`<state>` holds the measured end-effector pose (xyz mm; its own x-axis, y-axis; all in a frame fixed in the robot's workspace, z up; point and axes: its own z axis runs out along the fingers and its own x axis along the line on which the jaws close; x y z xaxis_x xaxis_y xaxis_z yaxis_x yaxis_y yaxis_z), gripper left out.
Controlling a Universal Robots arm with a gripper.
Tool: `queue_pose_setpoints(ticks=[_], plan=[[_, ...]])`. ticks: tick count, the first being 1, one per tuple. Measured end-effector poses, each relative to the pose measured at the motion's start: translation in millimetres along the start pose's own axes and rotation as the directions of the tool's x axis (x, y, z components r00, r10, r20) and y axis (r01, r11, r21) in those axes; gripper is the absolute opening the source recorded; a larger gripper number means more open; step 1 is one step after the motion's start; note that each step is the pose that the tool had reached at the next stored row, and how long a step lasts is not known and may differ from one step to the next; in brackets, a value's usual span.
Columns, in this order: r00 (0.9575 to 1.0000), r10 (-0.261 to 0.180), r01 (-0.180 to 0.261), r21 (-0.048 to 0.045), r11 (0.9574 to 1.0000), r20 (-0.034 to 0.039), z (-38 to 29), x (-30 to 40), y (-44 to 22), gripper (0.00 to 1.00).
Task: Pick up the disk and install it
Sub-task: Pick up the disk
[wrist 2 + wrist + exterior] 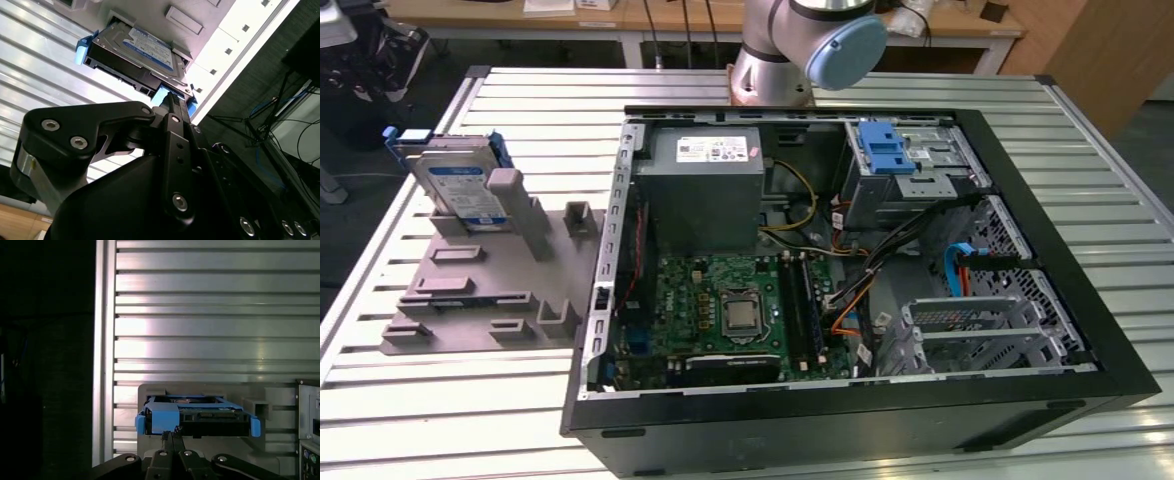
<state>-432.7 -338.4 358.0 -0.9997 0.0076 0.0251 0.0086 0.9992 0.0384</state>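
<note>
The disk (460,185) is a silver drive with a blue-and-white label in a blue plastic bracket. It stands upright in a slot of the grey holder (467,290) on the exterior view's left, with nothing touching it there. In both wrist views my gripper (172,432) looks along its black fingers at the disk (197,415). The fingertips (172,97) meet in a point in line with the bracket's blue corner. They are shut with nothing between them. The disk (140,50) shows its label face in the second wrist view.
An open black computer case (854,420) lies on the slatted metal table (520,100), to the right of the holder. Inside are a grey power supply (707,185), a green motherboard (727,310) and a silver drive cage with a blue latch (894,155). The arm's base (787,50) stands behind the case.
</note>
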Motion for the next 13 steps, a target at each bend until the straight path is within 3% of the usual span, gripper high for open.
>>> queue_pose_setpoints(ticks=[13], plan=[[1.0000, -0.008, 0.008, 0.0002, 1.0000, -0.0003, 0.0, 0.0, 0.0, 0.11]])
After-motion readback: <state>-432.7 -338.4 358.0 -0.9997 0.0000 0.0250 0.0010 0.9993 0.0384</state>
